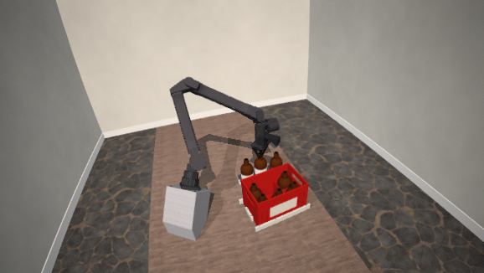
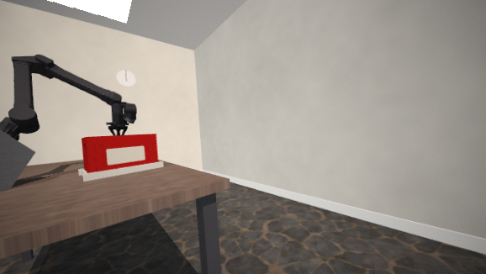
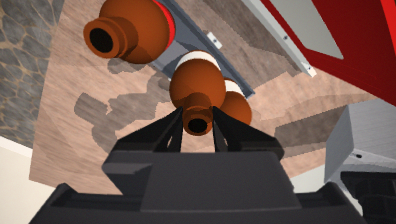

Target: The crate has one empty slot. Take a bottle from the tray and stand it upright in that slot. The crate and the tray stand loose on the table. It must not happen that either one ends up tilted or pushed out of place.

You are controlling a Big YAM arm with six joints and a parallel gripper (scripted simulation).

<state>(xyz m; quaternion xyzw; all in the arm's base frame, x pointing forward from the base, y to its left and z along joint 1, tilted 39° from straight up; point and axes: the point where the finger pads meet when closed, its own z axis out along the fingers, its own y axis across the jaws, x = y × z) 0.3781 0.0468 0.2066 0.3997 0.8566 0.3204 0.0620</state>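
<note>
A red crate (image 1: 275, 193) stands on the table and holds several brown bottles, with one slot near its back left corner looking empty. Behind it two brown bottles stand on the tray, whose grey rim shows in the wrist view (image 3: 210, 55). My gripper (image 1: 260, 151) is shut on the neck of a third bottle, lifted a little off the tray between them. In the wrist view the fingers clamp that bottle's neck (image 3: 197, 95) from both sides. In the exterior view the gripper (image 2: 118, 131) sits just above and behind the crate (image 2: 119, 151), which hides the bottles.
The other tray bottles stand left (image 1: 246, 167) and right (image 1: 275, 160) of the held one. The crate rests on a flat white base (image 1: 281, 218). The arm's grey base block (image 1: 185, 211) stands to the crate's left. The table edge (image 2: 126, 210) is near the crate's front.
</note>
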